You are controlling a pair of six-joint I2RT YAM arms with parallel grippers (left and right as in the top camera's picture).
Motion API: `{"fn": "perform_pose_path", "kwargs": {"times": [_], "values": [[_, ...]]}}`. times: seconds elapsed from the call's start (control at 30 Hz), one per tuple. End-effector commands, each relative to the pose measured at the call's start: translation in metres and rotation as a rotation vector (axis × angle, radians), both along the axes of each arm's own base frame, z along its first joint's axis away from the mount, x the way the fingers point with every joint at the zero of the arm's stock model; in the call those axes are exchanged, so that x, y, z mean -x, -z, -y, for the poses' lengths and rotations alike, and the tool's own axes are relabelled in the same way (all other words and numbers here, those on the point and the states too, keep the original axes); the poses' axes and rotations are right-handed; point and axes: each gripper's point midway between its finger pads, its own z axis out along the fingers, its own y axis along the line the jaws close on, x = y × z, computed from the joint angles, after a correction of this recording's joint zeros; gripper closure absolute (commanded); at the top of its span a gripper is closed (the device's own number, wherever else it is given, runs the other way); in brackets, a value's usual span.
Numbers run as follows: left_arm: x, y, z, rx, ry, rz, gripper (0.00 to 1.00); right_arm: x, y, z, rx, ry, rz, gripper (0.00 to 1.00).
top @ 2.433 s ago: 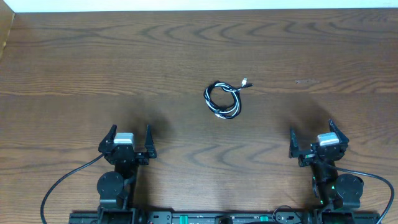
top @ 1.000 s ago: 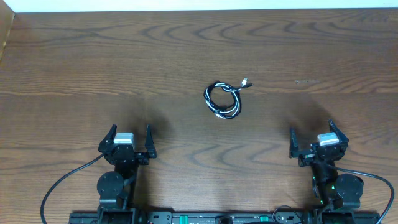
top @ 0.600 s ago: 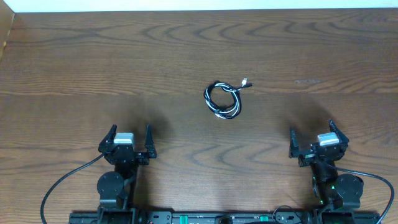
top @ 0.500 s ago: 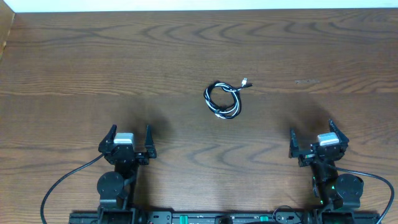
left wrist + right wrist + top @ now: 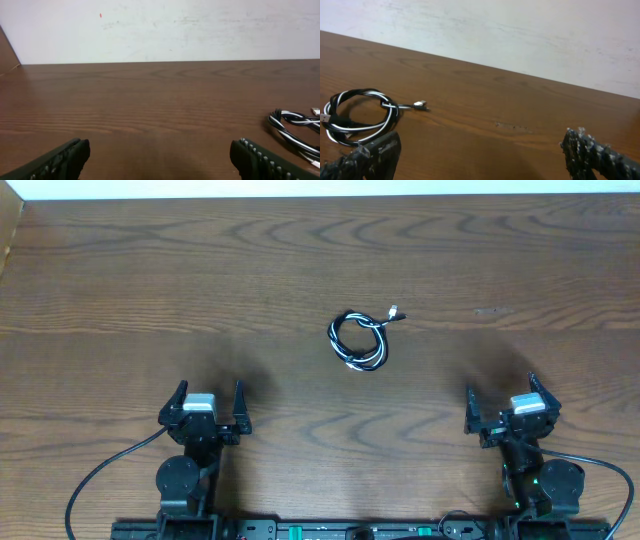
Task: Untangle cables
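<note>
The cables (image 5: 358, 340) lie in one small coil of black and white wire on the wooden table (image 5: 300, 270), with a small silver plug (image 5: 394, 312) sticking out to the right. The coil also shows at the right edge of the left wrist view, cables (image 5: 295, 132), and at the left of the right wrist view, cables (image 5: 357, 120). My left gripper (image 5: 209, 400) rests near the front edge, well to the left of the coil, open and empty. My right gripper (image 5: 500, 400) rests at the front right, also open and empty.
A pale wall (image 5: 160, 30) runs behind the table's far edge. Thick black arm cables (image 5: 100, 475) loop beside the arm bases at the front. A small scuff mark (image 5: 492, 311) is on the wood right of the coil.
</note>
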Motion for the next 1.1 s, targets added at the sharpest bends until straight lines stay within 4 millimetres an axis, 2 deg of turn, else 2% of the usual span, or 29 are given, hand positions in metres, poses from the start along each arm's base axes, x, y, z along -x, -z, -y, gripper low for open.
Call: {"fn": "perform_pose_path", "kwargs": {"times": [0.0,0.23,0.43,0.53,0.73,0.9,1.07], "values": [[0.001,0.016,0.001,-0.006,0.006,-0.056,0.06,0.0,0.001,-0.002,0.003,-0.009,0.002,0.01],[0.001,0.009,0.001,-0.013,0.012,-0.038,0.06,0.0,0.001,-0.002,0.003,-0.009,0.002,0.01],[0.002,-0.025,0.024,0.005,0.144,-0.033,0.06,0.001,0.0,-0.003,0.003,-0.017,0.003,0.01],[-0.003,-0.052,0.039,0.02,0.231,-0.064,0.05,0.001,-0.002,-0.008,-0.033,-0.045,0.005,0.01],[-0.026,-0.086,0.057,0.067,0.33,-0.229,0.05,0.012,-0.027,-0.042,-0.07,-0.248,0.083,0.01],[-0.056,-0.092,0.059,0.149,0.306,-0.424,0.06,0.019,-0.042,-0.048,-0.174,-0.284,0.019,0.01],[-0.091,-0.097,0.074,0.151,0.341,-0.523,0.06,0.022,-0.059,-0.055,-0.19,-0.321,-0.078,0.01]]}}
